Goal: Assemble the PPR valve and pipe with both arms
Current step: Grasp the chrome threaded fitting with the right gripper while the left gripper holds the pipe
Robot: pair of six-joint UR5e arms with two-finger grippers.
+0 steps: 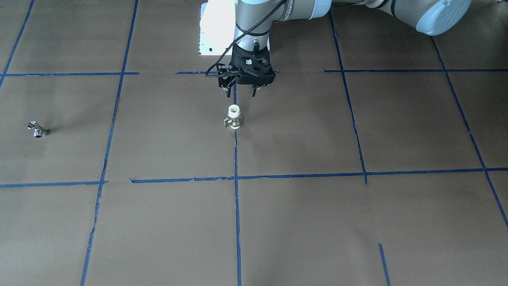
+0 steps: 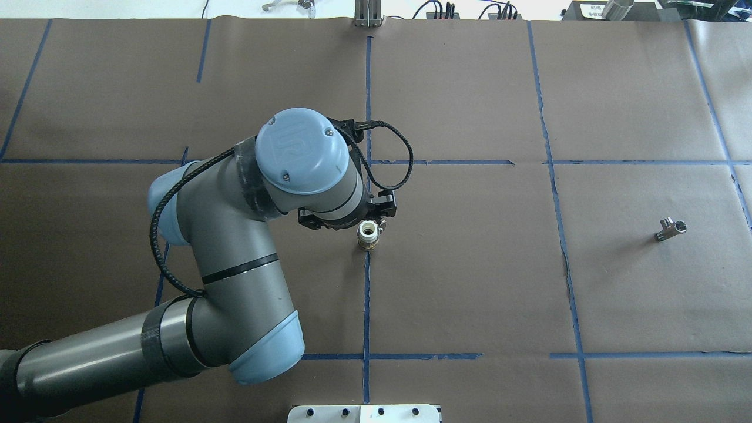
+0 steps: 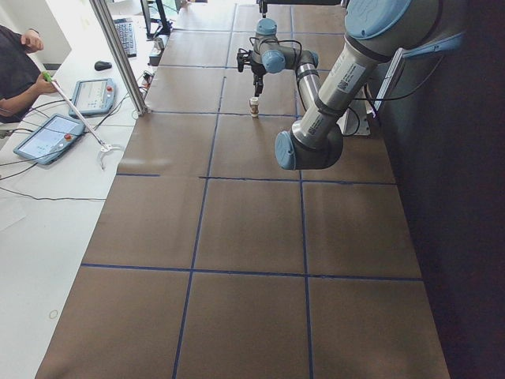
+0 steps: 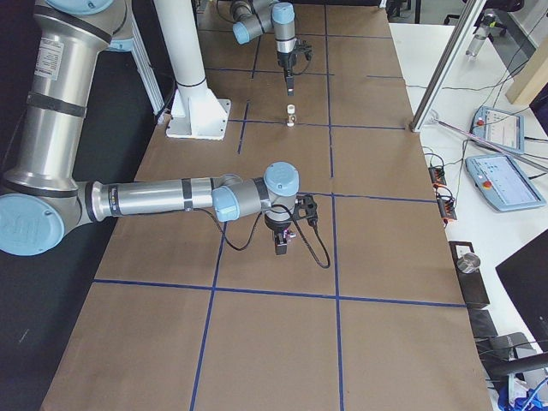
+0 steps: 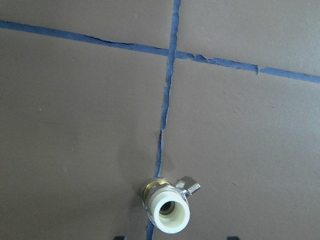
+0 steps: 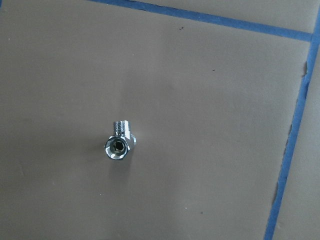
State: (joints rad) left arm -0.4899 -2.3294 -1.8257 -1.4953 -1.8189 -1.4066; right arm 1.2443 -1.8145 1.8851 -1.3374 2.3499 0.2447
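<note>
The PPR valve (image 1: 233,116) stands upright on the brown table on a blue tape line, its white end up and its small handle out to one side. My left gripper (image 1: 240,91) hangs open just above it and a little toward the robot's base, nothing between its fingers. In the left wrist view the valve (image 5: 167,207) sits low in the frame. The pipe (image 2: 671,229), a chrome T fitting, lies alone far off on the robot's right side. The right wrist view looks straight down on the pipe (image 6: 120,144). My right gripper (image 4: 281,248) shows only in the exterior right view; it is open.
Blue tape lines (image 2: 367,294) divide the brown table into squares. The white base plate (image 1: 214,28) sits at the robot's edge. A metal post (image 3: 118,55), tablets and a seated person (image 3: 16,71) are beside the table's far side.
</note>
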